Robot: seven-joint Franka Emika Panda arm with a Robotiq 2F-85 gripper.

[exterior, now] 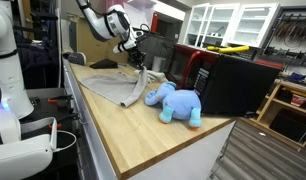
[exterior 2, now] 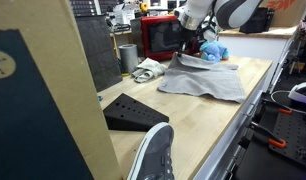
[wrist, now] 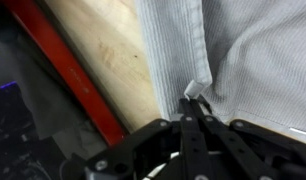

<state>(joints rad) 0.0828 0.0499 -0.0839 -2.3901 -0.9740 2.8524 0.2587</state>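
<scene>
A metal cup (exterior 2: 127, 57) stands far left, contents hidden. The gripper (wrist: 196, 100), jaws pinched together, holds the grey cloth (wrist: 253, 50) by its hem on the wooden table (exterior: 163, 140); a blue plush elephant (exterior: 175, 102) lies just beside it.

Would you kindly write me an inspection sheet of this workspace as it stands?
surface: wooden table, light wood top.
job's things: grey cloth spread on the table, one edge raised.
clutter: blue plush elephant at the cloth's edge; black wedge; metal cup; crumpled white rag.
end effector: shut, pinching the cloth's hem.
cables: white ones at the robot's base.
surroundings: black box behind the elephant; red appliance at the back.
</scene>
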